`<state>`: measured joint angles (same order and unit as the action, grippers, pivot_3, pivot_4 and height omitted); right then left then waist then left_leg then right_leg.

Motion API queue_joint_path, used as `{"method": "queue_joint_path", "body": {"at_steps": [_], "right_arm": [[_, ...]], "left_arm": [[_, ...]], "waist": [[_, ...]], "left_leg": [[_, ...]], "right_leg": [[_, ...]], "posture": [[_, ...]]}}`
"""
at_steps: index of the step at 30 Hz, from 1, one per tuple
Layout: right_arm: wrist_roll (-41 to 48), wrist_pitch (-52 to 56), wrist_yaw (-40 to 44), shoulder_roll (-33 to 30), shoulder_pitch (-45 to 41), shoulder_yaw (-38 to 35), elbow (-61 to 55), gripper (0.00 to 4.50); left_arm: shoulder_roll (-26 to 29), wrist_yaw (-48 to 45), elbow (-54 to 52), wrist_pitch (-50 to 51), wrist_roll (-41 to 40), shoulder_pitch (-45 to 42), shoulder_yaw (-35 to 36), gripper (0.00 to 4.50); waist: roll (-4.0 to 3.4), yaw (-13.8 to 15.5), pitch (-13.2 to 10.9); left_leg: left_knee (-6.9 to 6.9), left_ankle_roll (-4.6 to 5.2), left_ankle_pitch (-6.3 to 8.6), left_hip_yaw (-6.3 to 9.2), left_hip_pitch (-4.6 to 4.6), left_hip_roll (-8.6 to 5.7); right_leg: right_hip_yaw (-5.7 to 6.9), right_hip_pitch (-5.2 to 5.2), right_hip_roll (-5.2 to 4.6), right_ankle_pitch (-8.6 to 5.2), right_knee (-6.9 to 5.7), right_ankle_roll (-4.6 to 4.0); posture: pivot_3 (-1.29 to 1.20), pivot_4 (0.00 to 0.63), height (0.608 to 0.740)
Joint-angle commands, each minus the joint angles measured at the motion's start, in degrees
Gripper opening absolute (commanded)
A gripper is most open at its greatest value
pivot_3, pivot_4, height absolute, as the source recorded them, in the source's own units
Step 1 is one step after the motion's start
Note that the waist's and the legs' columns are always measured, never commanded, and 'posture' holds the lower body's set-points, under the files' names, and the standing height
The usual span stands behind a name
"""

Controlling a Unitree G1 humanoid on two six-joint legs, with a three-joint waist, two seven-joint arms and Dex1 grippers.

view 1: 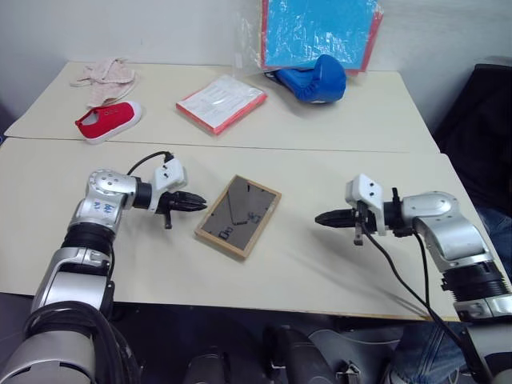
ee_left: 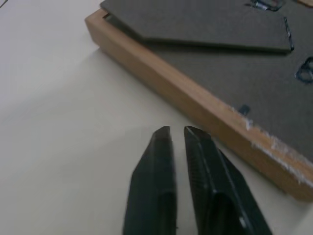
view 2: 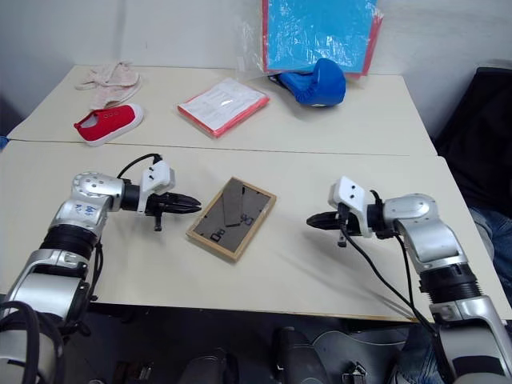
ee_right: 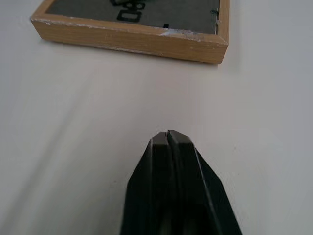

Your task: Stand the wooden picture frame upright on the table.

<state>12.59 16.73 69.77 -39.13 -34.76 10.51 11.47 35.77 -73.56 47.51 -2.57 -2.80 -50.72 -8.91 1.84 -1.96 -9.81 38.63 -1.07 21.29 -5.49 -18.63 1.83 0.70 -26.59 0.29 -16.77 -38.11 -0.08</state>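
Wood and grey backing are facing up at me: the wooden picture frame (view 1: 238,216) is lying flat, back side up, on the near part of the table (view 1: 320,272), between my 2 claws. Its glass side is pressed to the tabletop, so whatever picture it carries is staying hidden from me. Its fold-out stand (view 2: 234,202) is lying along the grey panel; I cannot tell whether it is lifting off it at all. The small marks on the backing are too fine for me to read.

I am holding my left gripper (view 1: 200,203) pinched closed and empty just beside the frame's left edge, not touching it. I am holding my right gripper (view 1: 322,218) closed too, gripping nothing, further off to the frame's right.

At the far wall a blue folder (view 1: 318,32) is running out past the top of my view.
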Motion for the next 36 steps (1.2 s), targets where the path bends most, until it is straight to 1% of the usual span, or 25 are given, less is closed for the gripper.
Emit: {"method": "queue_joint_path", "body": {"at_steps": [1, 5, 8, 9, 13, 16, 17, 20, 22, 24, 25, 27, 29, 36], "right_arm": [[-2.25, -2.12, -1.69, 2.39, -2.72, 0.97, 1.66, 0.00], [-4.98, -3.24, -3.49, 4.88, -4.12, 2.66, 3.70, 0.00], [-5.89, -4.28, -3.50, 5.42, -4.25, 3.00, 4.14, 0.00], [-6.26, -4.75, -3.75, 5.58, -4.36, 2.94, 4.44, 0.00], [-8.17, -6.97, -3.57, 4.69, -4.03, 3.53, 4.23, 0.00], [-9.37, -8.44, -1.98, 3.26, -3.38, 4.25, 2.06, 0.00], [-10.04, -9.35, -1.33, 2.61, -3.28, 4.83, 1.24, 0.00], [-11.20, -10.62, 0.44, 1.51, -3.03, 6.25, -1.44, 0.00], [-12.12, -11.17, 1.13, 1.12, -2.84, 7.16, -3.10, 0.00], [-13.05, -11.88, 1.33, 0.99, -2.62, 7.88, -4.04, 0.00], [-13.41, -11.90, 1.28, 1.12, -2.52, 8.22, -4.49, 0.00], [-14.17, -12.04, 1.17, 1.53, -2.27, 9.04, -5.26, 0.00], [-14.83, -12.44, 0.87, 1.90, -2.04, 9.78, -5.47, 0.00], [-16.49, -13.30, -0.60, 3.46, -2.04, 11.12, -4.78, 0.00]], "left_arm": [[-0.91, -3.01, -4.54, 1.84, -1.08, 1.08, -0.20, 0.06], [-1.98, -4.93, -16.02, 9.28, -4.13, 6.82, -0.31, 0.06], [-1.71, -4.05, -23.55, 14.13, -5.11, 10.58, -0.14, 0.06], [-1.91, -2.58, -25.43, 17.09, -5.98, 11.58, 0.77, 0.06], [-1.86, 3.94, -30.02, 35.00, -10.58, 14.16, 5.19, 0.06], [0.80, 3.50, -32.82, 54.83, -17.14, 15.04, 7.29, 0.65], [1.63, 3.63, -33.09, 60.94, -19.20, 14.88, 7.93, 0.94], [2.80, 4.59, -32.84, 72.91, -23.41, 13.88, 9.15, 1.79], [2.97, 5.47, -32.73, 76.99, -25.03, 13.53, 9.22, 2.45], [2.63, 7.16, -32.31, 78.50, -25.43, 13.25, 8.82, 3.04], [2.10, 8.15, -31.68, 79.26, -25.56, 12.88, 8.70, 3.44], [0.41, 10.09, -29.65, 80.80, -25.78, 11.88, 8.34, 3.89], [-0.51, 10.71, -29.07, 79.97, -25.16, 11.98, 5.79, 4.45], [-6.85, 12.70, -28.24, 78.40, -24.90, 10.79, 0.83, 4.48]], "waist": [[0.00, -0.02, 0.00], [0.00, 0.06, 0.00], [0.00, 0.08, 0.00], [0.00, 0.09, 0.00], [0.00, 0.00, 0.00], [0.00, -0.29, 0.00], [0.00, -0.38, 0.00], [0.00, -0.40, 0.00], [0.00, -0.41, 0.00], [0.00, -0.37, 0.00], [0.00, -0.34, 0.00], [0.00, -0.04, 0.00], [-0.01, 0.18, 0.01], [-0.12, 0.41, 0.17]], "left_leg": [[0.03, 0.00, 0.00, 0.00, -0.01, 0.00], [0.16, 0.01, 0.02, 0.04, -0.06, 0.02], [0.23, 0.03, 0.03, 0.08, -0.13, 0.02], [0.27, 0.04, 0.03, 0.09, -0.14, 0.02], [0.41, 0.08, 0.06, 0.10, -0.16, 0.01], [0.41, 0.09, 0.07, 0.11, -0.16, 0.00], [0.39, 0.08, 0.07, 0.11, -0.16, -0.01], [0.41, 0.09, 0.07, 0.15, -0.17, -0.01], [0.41, 0.08, 0.07, 0.17, -0.16, -0.01], [0.42, 0.08, 0.07, 0.17, -0.16, -0.02], [0.42, 0.07, 0.07, 0.17, -0.16, -0.02], [0.43, 0.06, 0.07, 0.18, -0.16, -0.03], [0.45, 0.06, 0.07, 0.17, -0.12, -0.06], [0.45, 0.08, 0.07, 0.16, 0.01, -0.12]], "right_leg": [[0.00, -0.01, 0.00, 0.00, -0.03, 0.00], [0.02, -0.02, -0.04, 0.00, -0.20, 0.00], [0.04, -0.04, -0.06, 0.00, -0.34, 0.00], [0.05, -0.04, -0.07, 0.00, -0.38, 0.00], [0.04, -0.04, -0.09, 0.00, -0.29, 0.00], [0.03, -0.04, -0.07, 0.00, -0.33, 0.00], [0.03, -0.04, -0.07, 0.00, -0.37, 0.00], [0.05, -0.04, -0.08, 0.00, -0.39, 0.00], [0.05, -0.04, -0.08, 0.00, -0.39, 0.00], [0.05, -0.04, -0.08, 0.00, -0.37, 0.00], [0.05, -0.04, -0.08, 0.00, -0.38, 0.00], [0.05, -0.03, -0.09, 0.00, -0.37, 0.00], [0.05, 0.00, -0.11, 0.00, -0.33, 0.00], [0.04, 0.16, -0.17, 0.00, -0.29, 0.00]], "posture": [[0.00, 0.150, 0.740], [0.00, 0.150, 0.740], [0.00, 0.150, 0.740], [0.00, 0.150, 0.740], [0.00, 0.150, 0.740], [0.00, 0.150, 0.740], [0.00, 0.150, 0.740], [0.00, 0.150, 0.740], [0.00, 0.150, 0.740], [0.00, 0.150, 0.740], [0.00, 0.150, 0.740], [0.00, 0.150, 0.740], [0.00, 0.150, 0.740], [0.00, 0.150, 0.740]]}}
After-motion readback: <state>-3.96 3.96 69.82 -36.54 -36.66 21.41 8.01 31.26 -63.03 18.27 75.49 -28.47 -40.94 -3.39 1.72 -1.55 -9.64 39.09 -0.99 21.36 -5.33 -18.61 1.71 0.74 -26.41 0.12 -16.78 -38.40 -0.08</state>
